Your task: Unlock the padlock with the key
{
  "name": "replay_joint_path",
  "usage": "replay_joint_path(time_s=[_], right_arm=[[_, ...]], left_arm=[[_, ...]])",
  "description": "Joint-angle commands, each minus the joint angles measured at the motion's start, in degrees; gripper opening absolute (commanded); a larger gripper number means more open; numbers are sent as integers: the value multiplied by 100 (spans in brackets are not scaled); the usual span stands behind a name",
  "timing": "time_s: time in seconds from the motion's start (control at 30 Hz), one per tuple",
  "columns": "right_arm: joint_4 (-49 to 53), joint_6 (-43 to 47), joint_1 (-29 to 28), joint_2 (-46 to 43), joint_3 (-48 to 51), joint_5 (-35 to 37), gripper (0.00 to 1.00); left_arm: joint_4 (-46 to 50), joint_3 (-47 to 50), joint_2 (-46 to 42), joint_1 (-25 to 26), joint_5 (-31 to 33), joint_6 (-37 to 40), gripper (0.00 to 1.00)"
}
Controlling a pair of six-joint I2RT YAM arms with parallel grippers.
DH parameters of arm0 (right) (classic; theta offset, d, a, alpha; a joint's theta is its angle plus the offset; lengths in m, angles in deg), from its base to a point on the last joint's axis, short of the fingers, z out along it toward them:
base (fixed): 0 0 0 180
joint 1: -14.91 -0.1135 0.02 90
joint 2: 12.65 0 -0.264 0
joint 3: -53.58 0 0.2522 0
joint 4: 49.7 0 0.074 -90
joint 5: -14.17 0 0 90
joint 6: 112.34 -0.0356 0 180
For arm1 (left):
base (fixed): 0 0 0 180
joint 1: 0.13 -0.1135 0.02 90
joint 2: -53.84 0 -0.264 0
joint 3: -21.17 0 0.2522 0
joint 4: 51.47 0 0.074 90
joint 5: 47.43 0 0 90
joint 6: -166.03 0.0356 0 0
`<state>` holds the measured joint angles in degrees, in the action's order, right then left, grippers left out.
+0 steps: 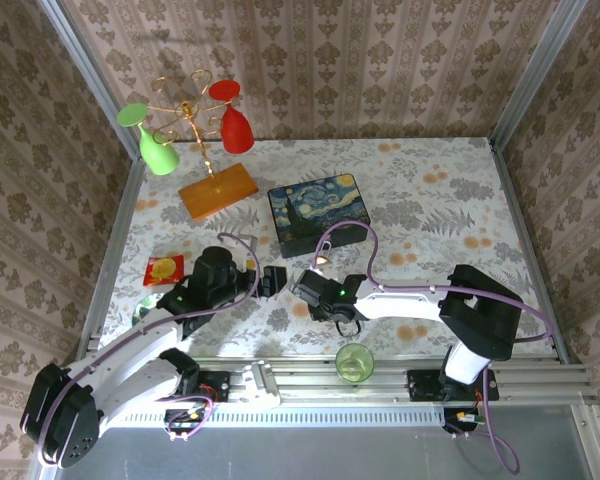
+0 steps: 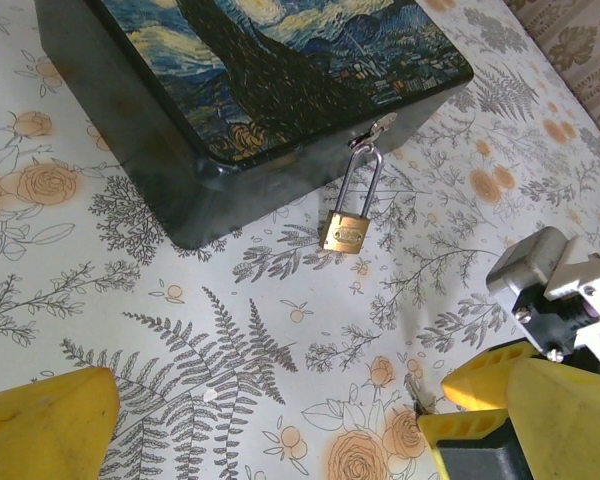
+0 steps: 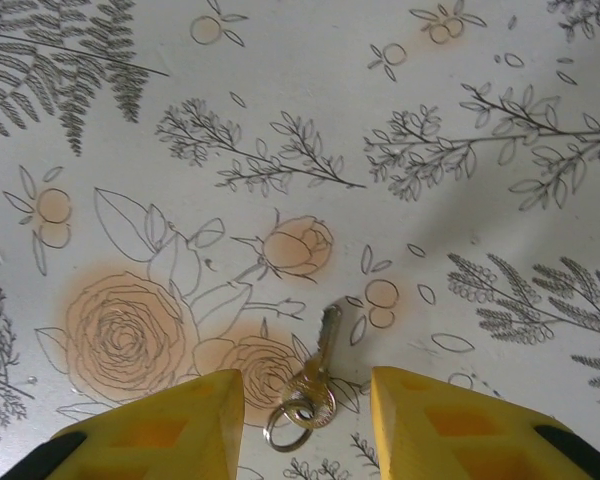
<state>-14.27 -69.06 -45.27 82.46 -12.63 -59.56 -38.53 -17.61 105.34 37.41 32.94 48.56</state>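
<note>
The small brass padlock (image 2: 345,232) lies on the tablecloth with its silver shackle hooked through the latch of the dark starry-night box (image 2: 280,60). The key (image 3: 317,365), on a small ring, lies flat on the cloth between the yellow fingers (image 3: 170,425) of my right gripper (image 3: 307,400). Those jaws stand apart on either side of it with a gap at each side. My left gripper (image 2: 270,415) is open over bare cloth to the left of the padlock, close beside the right gripper (image 1: 310,285).
The box (image 1: 320,212) sits mid-table. A gold glass rack on a wooden base (image 1: 217,189) holds a green glass (image 1: 152,140) and a red glass (image 1: 236,128) at the back left. A green cup (image 1: 354,362) stands at the near edge, a red card (image 1: 163,269) at left.
</note>
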Motion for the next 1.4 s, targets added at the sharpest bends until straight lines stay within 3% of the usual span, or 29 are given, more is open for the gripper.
replay_joint_path(time_s=[0.0,0.87,1.2,1.37], right_arm=[[358,-254,-85,153,-102,269,40],[-38,-524,-170,473,184,103,30],[-85,-417,-178,509,226,34,17],[-146,-241,-187,432,309,31,15]], left_arm=[[-126,85,26,25,-35,-101,100],[-268,232,51,25,-11,-79,100],[-249,260,74,25,54,-106,100],[-326,260,170,25,63,-135,100]])
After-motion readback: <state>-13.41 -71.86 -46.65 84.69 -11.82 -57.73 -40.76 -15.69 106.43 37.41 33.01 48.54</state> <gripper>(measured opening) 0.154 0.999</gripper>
